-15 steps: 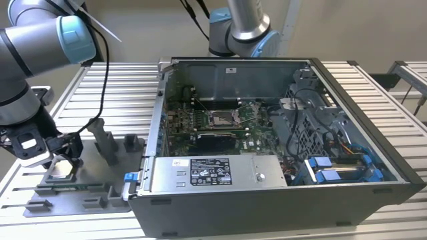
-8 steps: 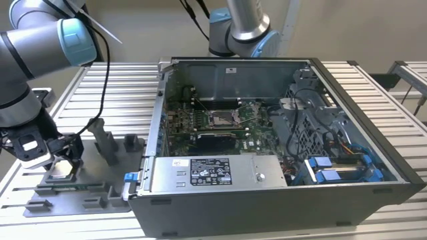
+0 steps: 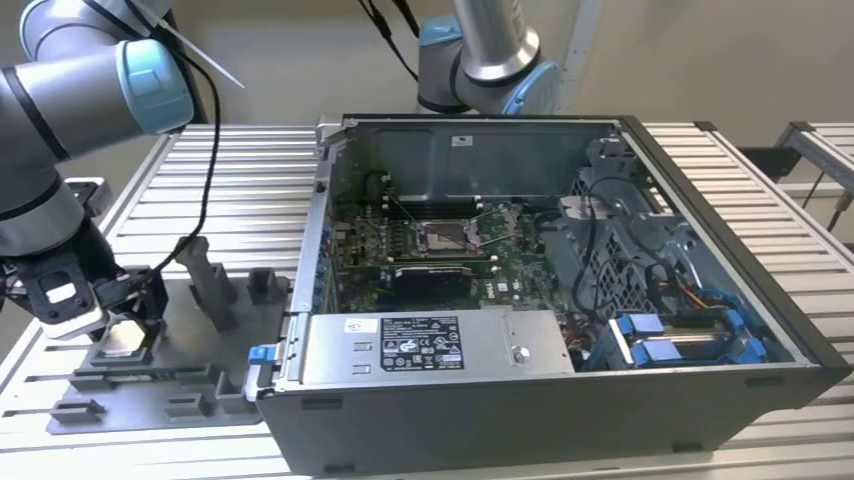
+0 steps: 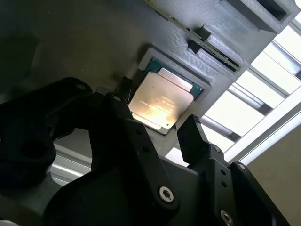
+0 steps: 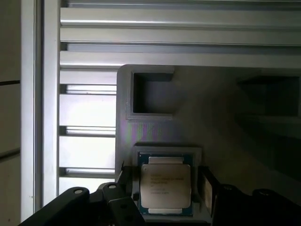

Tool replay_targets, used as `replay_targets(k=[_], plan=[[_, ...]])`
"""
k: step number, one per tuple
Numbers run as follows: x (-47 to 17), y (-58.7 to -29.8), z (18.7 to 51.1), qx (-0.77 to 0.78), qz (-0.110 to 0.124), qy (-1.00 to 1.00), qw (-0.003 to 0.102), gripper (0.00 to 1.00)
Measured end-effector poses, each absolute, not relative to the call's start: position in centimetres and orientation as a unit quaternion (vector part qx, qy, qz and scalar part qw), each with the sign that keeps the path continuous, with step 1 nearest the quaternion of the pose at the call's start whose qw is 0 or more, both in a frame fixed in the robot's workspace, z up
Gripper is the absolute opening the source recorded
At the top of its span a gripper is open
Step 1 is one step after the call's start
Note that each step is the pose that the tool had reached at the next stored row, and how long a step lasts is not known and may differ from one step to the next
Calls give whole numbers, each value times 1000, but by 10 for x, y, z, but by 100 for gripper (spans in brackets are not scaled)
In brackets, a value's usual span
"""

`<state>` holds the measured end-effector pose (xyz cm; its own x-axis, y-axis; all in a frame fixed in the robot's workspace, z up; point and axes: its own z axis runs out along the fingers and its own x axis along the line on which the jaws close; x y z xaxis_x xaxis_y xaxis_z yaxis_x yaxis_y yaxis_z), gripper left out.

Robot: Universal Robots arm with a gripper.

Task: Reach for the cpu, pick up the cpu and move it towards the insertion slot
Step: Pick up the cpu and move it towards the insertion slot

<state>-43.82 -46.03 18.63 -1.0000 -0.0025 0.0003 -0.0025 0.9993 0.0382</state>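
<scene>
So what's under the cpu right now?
The cpu lies in a square recess of the grey fixture block, its rim showing around the chip. The recess floor beneath is covered.

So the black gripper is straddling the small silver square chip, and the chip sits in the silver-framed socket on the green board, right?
Not quite. The small silver square chip lies in a pocket of the grey plastic fixture outside the computer case, as the first wrist view shows, not in the silver-framed socket. The black gripper does straddle it.
</scene>
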Motion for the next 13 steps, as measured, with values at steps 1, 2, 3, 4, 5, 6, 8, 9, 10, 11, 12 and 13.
replay_targets(k=[1, 2, 3, 4, 5, 6, 8, 9, 10, 11, 12, 13], plan=[[-438, -460, 186, 1, -19, -1000, 0, 100], [-438, -460, 185, 1, -19, -1000, 0, 100], [-438, -460, 185, 1, -19, -1000, 0, 100], [-438, -460, 185, 1, -19, -1000, 0, 100], [-438, -460, 185, 1, -19, -1000, 0, 100], [-438, -460, 185, 1, -19, -1000, 0, 100], [-438, -462, 185, 1, -19, -1000, 0, 100], [-438, -463, 185, 1, -19, -1000, 0, 100], [-438, -464, 185, 1, -19, -1000, 0, 100], [-438, -465, 185, 1, -20, -1000, 0, 100], [-438, -465, 185, 1, -20, -1000, 0, 100], [-438, -466, 185, 1, -20, -1000, 0, 100]])
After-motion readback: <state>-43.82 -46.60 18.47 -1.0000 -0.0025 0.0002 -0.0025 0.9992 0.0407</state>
